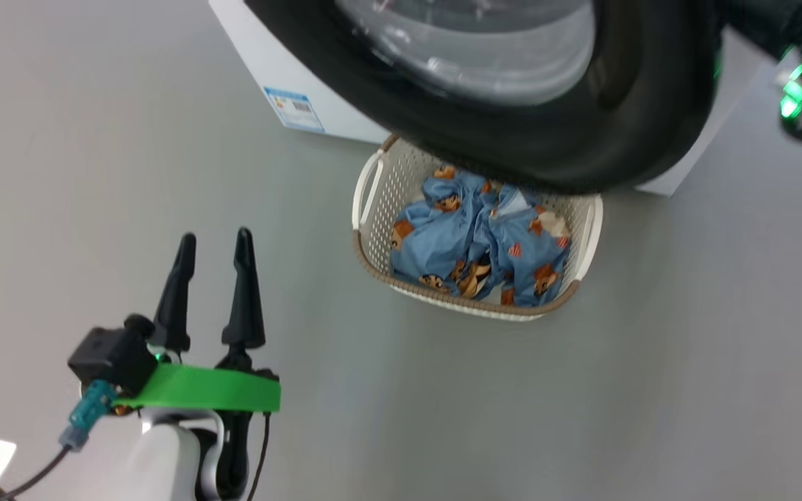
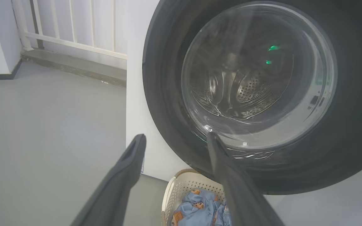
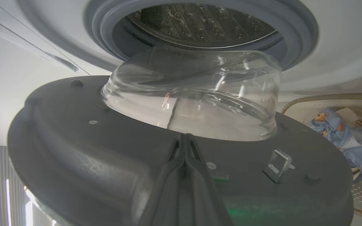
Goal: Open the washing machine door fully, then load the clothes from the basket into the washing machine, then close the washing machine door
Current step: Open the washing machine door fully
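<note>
A plain grey floor (image 1: 95, 139) lies under everything, and a white railing (image 2: 74, 28) is seen behind at the far left of the left wrist view. At the lower left of the head view the left pincer (image 1: 215, 236) is held over bare floor. Its fingers are apart with nothing between them, and it is well apart from the basket (image 1: 401, 181). Further right the washing machine (image 1: 262, 62) is stood on the floor. The basket is set just in front of it, with the clothes (image 1: 477, 236) bunched inside. The washing machine door (image 1: 512, 146) is swung partway out, so that its lower rim overhangs the back of the basket in the head view. Whether rim and basket touch cannot be told. In the right wrist view the right pincer (image 3: 184, 138) is seen with its fingers pressed together and nothing held. Its tips are laid against the door's inner face just below the glass bowl (image 3: 193, 94), with the gasket (image 3: 105, 28) and drum (image 3: 200, 25) beyond.

The step in hand is judged to be the opening of the door, which is not yet finished. It is best done with a steady push applied to the dark inner ring rather than to the glass. The push should be swept in an arc about the hinge so that the tips are not slid off the face. The latch hook (image 3: 278, 161) should be avoided. The door should be carried round until the drum mouth is left wholly clear. The left pincer is best held out of the door's sweep until the clothes are to be reached for.
</note>
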Tool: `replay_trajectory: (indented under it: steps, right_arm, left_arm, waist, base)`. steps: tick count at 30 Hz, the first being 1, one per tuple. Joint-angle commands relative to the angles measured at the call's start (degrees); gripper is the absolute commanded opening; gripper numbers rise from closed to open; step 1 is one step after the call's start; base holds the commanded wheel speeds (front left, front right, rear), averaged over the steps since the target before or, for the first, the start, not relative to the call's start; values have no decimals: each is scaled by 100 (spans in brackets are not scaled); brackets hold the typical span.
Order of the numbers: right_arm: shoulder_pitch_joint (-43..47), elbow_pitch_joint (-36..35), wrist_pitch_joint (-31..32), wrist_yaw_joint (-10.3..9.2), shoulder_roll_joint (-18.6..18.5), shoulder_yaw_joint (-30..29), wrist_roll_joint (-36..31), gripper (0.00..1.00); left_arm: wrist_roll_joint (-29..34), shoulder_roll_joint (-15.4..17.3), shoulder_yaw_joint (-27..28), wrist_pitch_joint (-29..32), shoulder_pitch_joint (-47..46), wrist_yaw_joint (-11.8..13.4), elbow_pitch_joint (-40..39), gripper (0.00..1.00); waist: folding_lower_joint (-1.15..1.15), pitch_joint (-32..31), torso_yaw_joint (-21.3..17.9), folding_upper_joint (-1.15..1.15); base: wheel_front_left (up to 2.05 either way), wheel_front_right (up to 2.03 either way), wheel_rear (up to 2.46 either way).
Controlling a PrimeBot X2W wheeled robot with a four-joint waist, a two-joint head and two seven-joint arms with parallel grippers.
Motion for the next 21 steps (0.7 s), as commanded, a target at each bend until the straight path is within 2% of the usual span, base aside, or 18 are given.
replay_trajectory:
  steps: [1,9,17,21]
  right_arm:
    - [231,-231,91,34,152,70,52,0]
    - [1132,-509,351,34,230,78,194,0]
    - [2077,-1041,459,34,410,-81,449,0]
    - [2353,-1088,555,34,544,-168,639,0]
  left_arm:
    - [73,125,223,-37,139,-35,-64,100]
    - [186,125,257,-37,451,-98,59,100]
    - [268,125,255,-37,698,-127,199,100]
    - [323,125,283,-37,750,-134,241,100]
  waist:
    - [0,-274,-55,0]
    - [0,-777,84,0]
    - [0,-1231,425,0]
    - [0,-1340,576,0]
  base:
    - [0,0,0]
    - [0,0,0]
    - [0,0,0]
    - [0,0,0]
